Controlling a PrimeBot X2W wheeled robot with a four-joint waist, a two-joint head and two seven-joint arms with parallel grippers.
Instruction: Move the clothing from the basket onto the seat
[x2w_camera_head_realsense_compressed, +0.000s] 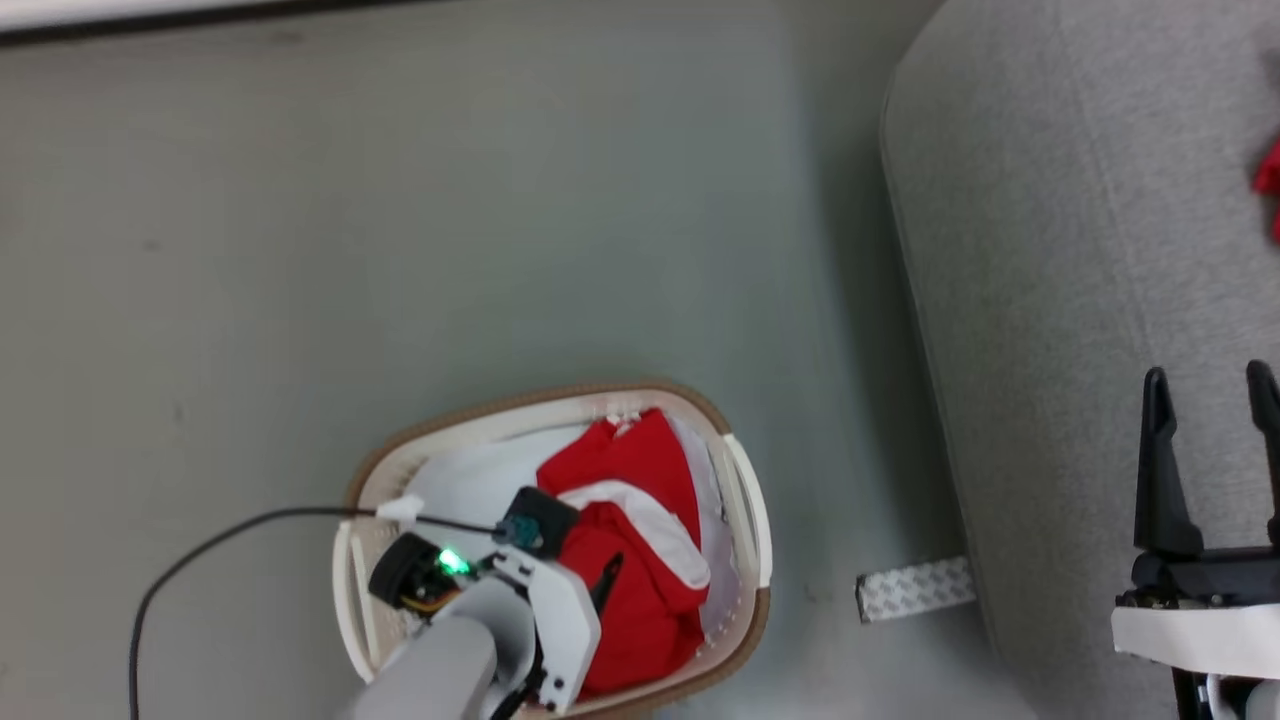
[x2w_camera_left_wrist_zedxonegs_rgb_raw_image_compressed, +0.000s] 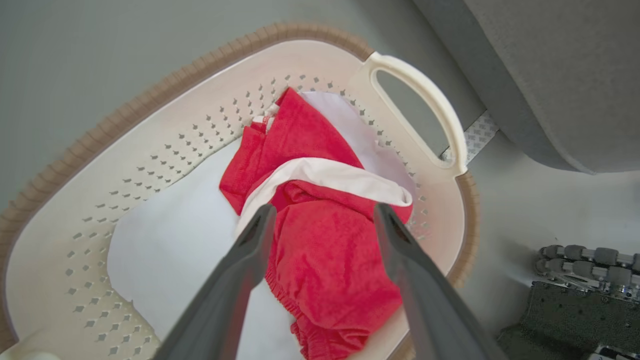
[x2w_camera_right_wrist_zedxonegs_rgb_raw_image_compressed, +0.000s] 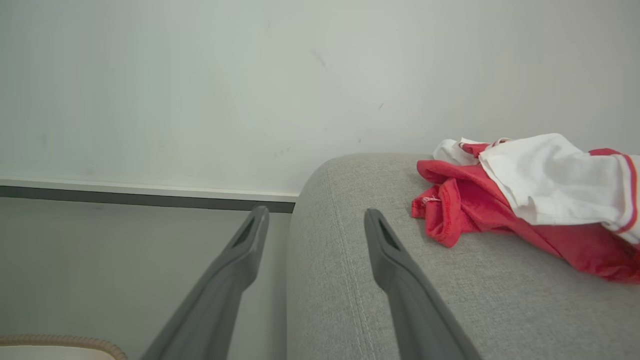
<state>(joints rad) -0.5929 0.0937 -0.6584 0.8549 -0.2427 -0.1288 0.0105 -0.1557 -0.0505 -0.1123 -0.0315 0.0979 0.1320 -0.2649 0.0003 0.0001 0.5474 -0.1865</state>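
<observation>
Left jaws spread over red clothing in basket, right jaws spread (empty) over seat

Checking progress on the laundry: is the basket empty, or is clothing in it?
Not empty. A red garment with a white band and a white cloth lie inside the basket, beneath the open left gripper.

No legible text, label, brand, number or sign anywhere. Repeated grey print on the white strip lying on the floor just beside the seat, too small to read.
</observation>
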